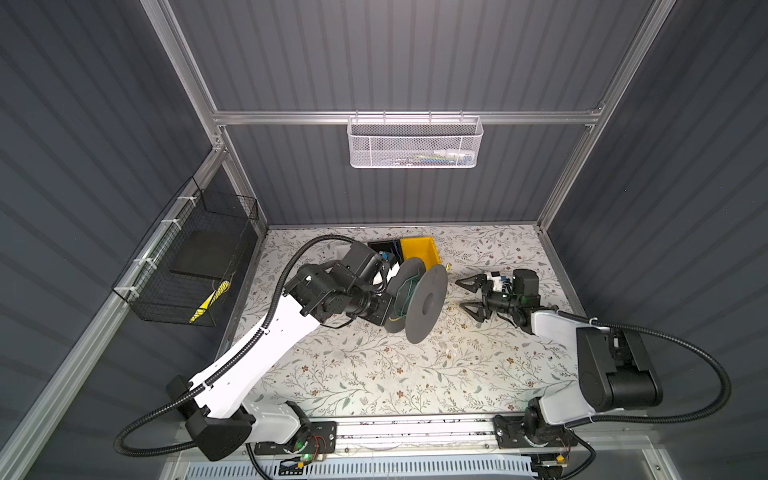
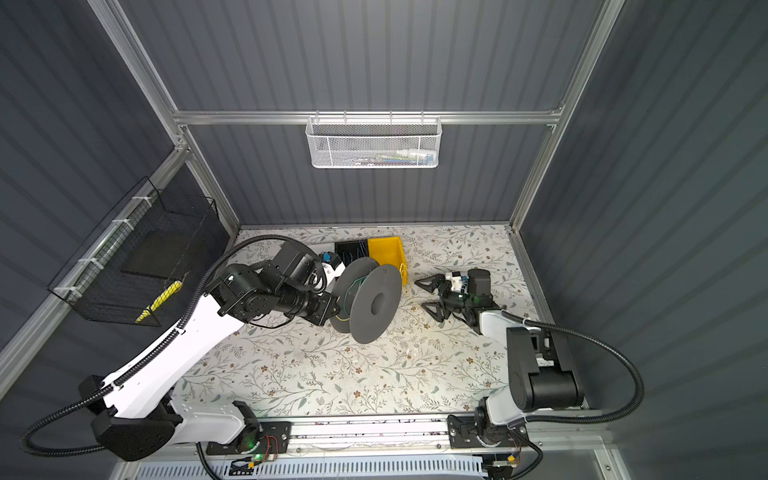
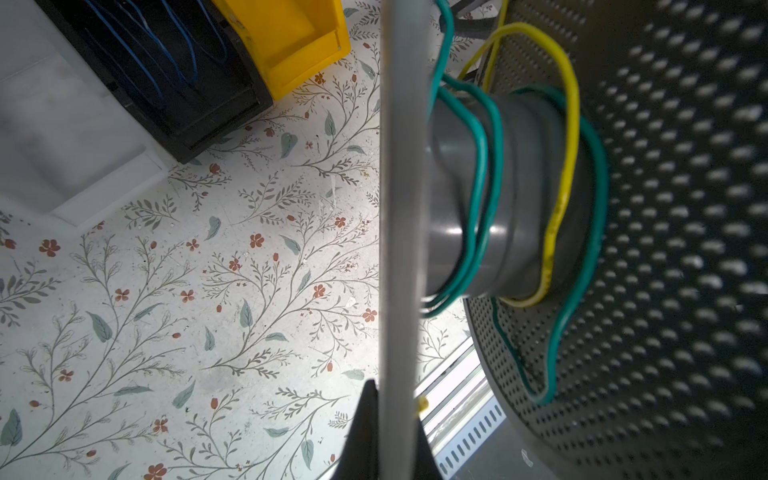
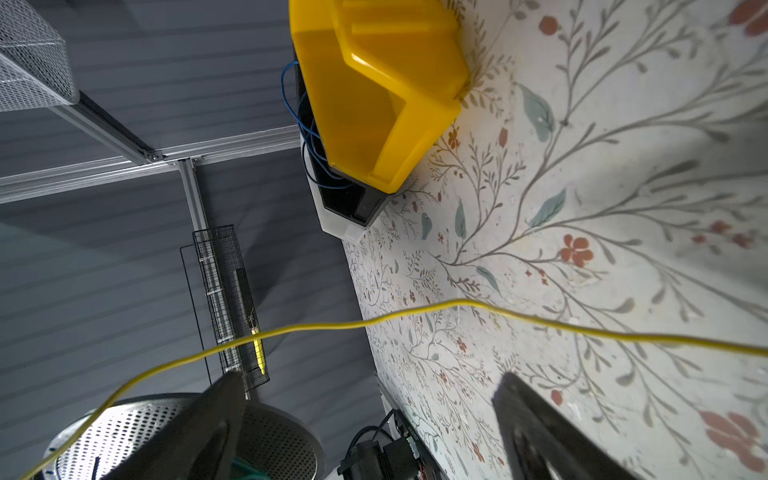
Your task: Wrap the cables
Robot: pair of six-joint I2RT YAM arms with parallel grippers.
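A grey spool (image 1: 424, 303) (image 2: 374, 303) hangs in the air over the table's middle. My left gripper (image 1: 388, 293) (image 3: 395, 415) is shut on the rim of one flange. The thin yellow cable (image 3: 569, 124) loops loosely round the hub (image 3: 519, 187), beside turns of a green wire (image 3: 482, 166). From the spool the yellow cable (image 4: 415, 313) runs slack across the right wrist view, just past the fingertips (image 4: 232, 386). My right gripper (image 1: 463, 296) (image 2: 419, 294) (image 4: 370, 380) hangs open to the right of the spool, holding nothing.
A yellow bin (image 1: 419, 249) and a black bin with blue wires (image 1: 384, 249) stand behind the spool. A white mesh basket (image 1: 415, 141) hangs on the back rail. A black wire basket (image 1: 195, 266) is fixed to the left wall.
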